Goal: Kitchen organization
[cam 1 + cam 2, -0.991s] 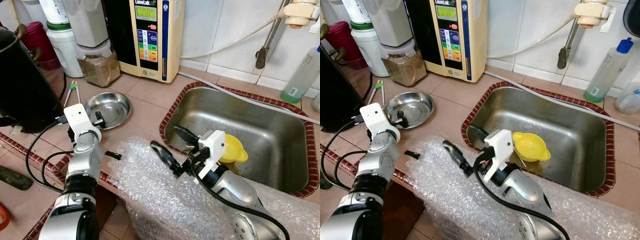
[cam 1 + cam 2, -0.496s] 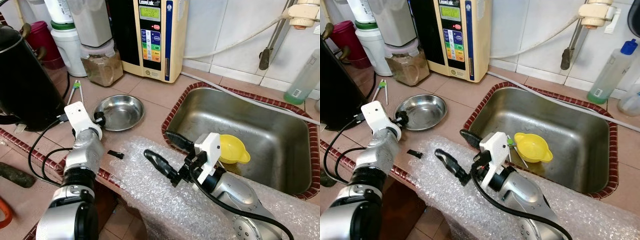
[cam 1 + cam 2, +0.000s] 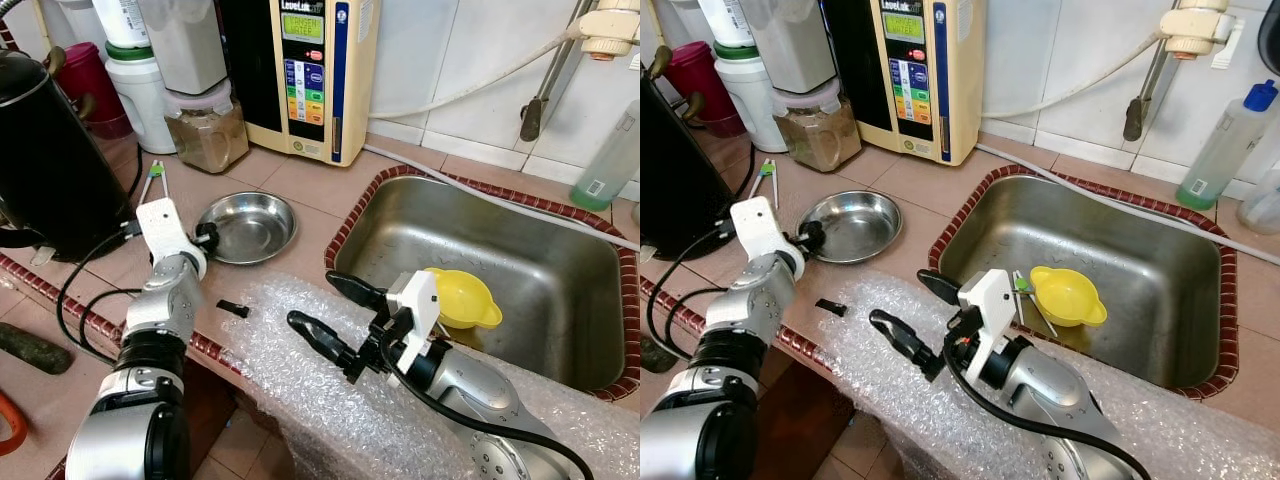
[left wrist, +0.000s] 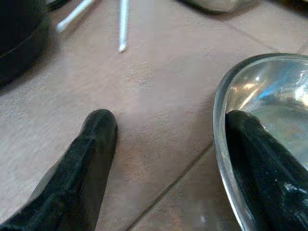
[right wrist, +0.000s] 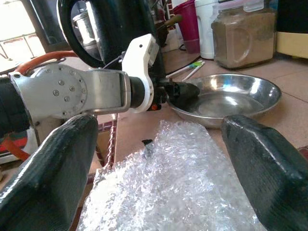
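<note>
A shallow steel bowl (image 3: 250, 225) sits on the tiled counter left of the sink. My left gripper (image 4: 168, 125) is open and straddles the bowl's near rim (image 4: 269, 96). One finger lies inside the bowl and the other rests outside on the counter. My right gripper (image 3: 316, 300) is open above a sheet of bubble wrap (image 3: 300, 390) that drapes over the counter's front edge, with nothing between its fingers (image 5: 260, 163). A yellow funnel-like cup (image 3: 460, 297) lies in the steel sink (image 3: 560, 240).
A large black kettle (image 3: 45, 160) stands at the left. Behind the bowl stand a jar of brown powder (image 3: 205, 125) and a cream water machine (image 3: 305, 70). White tongs (image 3: 152, 180) and a small black piece (image 3: 232, 308) lie on the counter. A bottle (image 3: 605, 150) is at the far right.
The view has shifted slightly. My right gripper has drawn back a little from the sink's corner over the bubble wrap. My left gripper stays at the bowl's rim.
</note>
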Motion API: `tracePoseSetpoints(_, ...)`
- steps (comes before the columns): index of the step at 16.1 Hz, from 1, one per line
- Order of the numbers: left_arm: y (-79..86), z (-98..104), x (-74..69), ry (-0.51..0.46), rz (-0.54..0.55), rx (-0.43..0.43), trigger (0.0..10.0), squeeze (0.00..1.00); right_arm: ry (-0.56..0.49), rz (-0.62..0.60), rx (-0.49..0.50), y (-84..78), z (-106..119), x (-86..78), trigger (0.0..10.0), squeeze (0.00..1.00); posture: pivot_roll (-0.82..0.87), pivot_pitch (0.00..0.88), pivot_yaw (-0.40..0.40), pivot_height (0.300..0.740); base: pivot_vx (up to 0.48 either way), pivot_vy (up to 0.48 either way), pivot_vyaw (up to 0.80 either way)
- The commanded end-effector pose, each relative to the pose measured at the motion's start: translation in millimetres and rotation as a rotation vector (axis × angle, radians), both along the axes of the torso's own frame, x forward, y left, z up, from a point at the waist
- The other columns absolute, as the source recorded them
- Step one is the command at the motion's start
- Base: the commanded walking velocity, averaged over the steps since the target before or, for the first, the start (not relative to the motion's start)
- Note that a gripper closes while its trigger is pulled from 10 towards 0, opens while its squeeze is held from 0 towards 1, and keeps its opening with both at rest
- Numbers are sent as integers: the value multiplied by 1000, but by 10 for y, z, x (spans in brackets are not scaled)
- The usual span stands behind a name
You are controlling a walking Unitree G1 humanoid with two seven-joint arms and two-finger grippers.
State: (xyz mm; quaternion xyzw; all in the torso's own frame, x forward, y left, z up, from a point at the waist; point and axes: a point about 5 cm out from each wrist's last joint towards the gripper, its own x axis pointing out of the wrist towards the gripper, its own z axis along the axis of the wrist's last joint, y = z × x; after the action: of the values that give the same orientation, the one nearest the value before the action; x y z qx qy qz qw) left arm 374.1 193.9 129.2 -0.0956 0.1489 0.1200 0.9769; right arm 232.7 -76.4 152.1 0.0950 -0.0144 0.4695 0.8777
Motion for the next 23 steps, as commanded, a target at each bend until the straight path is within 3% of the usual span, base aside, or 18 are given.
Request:
tracePoseSetpoints(1,-13,-12,-46,22,-49,55,3176,0,-12,15,1,12,42,-24,10000,0,19,70,63,740,0,0,0)
tracePoseSetpoints(2,-17,3,-54,15,-61,70,3176,0,-11,14,0,11,39,-23,10000,0,19,70,63,740,0,0,0)
tracePoseSetpoints(3,-31,44,-74,-10,-79,100,10000,0,-9,13,-2,9,31,-18,10000,0,24,70,64,740,0,0,0)
tracePoseSetpoints(8,-6,196,-173,-109,-65,241,10000,0,-9,17,-6,23,17,6,10000,0,33,66,62,740,0,0,0)
tracePoseSetpoints(9,32,204,-210,-109,-33,244,10000,443,-8,17,-8,24,14,8,10000,0,33,66,62,740,0,0,0)
tracePoseSetpoints(10,32,204,-210,-109,-33,244,10000,443,-8,17,-8,24,14,8,10000,0,33,66,62,740,0,0,0)
tracePoseSetpoints(11,61,185,-245,-96,-20,244,10000,1000,-7,17,-10,24,11,15,10000,0,36,64,59,740,0,0,0)
tracePoseSetpoints(12,89,154,-288,-70,-13,258,10000,1000,-6,17,-10,24,6,17,10000,0,36,64,59,740,0,0,0)
tracePoseSetpoints(13,90,76,-318,-22,-10,211,10000,1000,-4,15,-12,24,-1,25,10000,0,37,61,59,740,0,0,0)
tracePoseSetpoints(15,54,-71,-384,31,5,49,10000,1000,-2,14,-13,26,-10,27,10000,0,39,61,59,740,0,0,0)
tracePoseSetpoints(16,1,-52,-395,-19,-28,-11,10000,1000,-2,14,-15,27,-14,27,10000,0,39,61,59,740,0,0,0)
tracePoseSetpoints(17,-25,-32,-402,-31,-53,38,10000,1000,-2,13,-16,26,-15,27,10000,0,39,62,58,740,0,0,0)
tracePoseSetpoints(21,-163,86,-312,-56,-108,11,10000,1000,-3,16,-21,33,-19,27,10000,0,39,62,56,740,0,0,0)
tracePoseSetpoints(22,-169,83,-292,-42,-113,7,10000,714,-4,16,-20,35,-17,28,10000,0,39,62,56,740,0,0,0)
tracePoseSetpoints(23,-172,80,-266,-27,-116,-7,10000,0,-6,16,-20,37,-12,27,10000,0,39,62,56,740,0,0,0)
